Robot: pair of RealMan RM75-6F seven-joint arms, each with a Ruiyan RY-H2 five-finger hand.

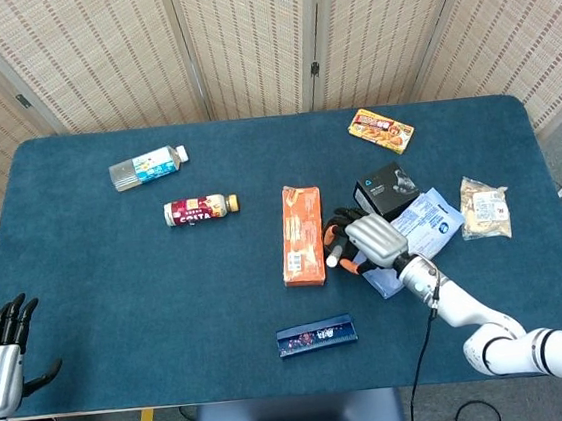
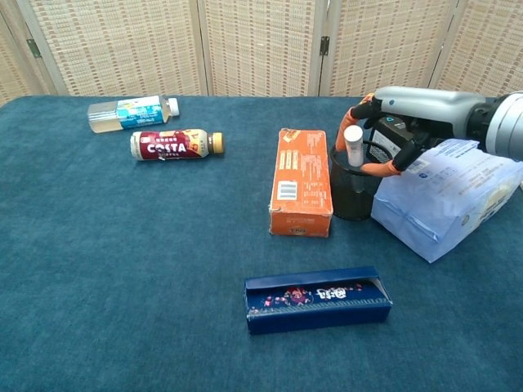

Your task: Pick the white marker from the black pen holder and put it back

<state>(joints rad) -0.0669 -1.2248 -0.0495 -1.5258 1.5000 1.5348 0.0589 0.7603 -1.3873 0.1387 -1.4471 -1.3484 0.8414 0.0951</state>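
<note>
While the left hand (image 1: 1,345) hung idle with fingers spread off the table's near-left corner, nothing there posed any risk. Further right, the orange box (image 2: 301,181) lay just beside the black pen holder (image 2: 353,192), so a sideways nudge could have shoved the holder against it or tipped it. The white marker (image 2: 353,145) stood upright in the holder, its cap above the rim. The right hand (image 2: 392,126) reached in with fingers parted around the cap, not yet closed; a skewed squeeze might have knocked the marker aside. Behind it, the pale blue bag (image 2: 449,196) crowded the wrist.
</note>
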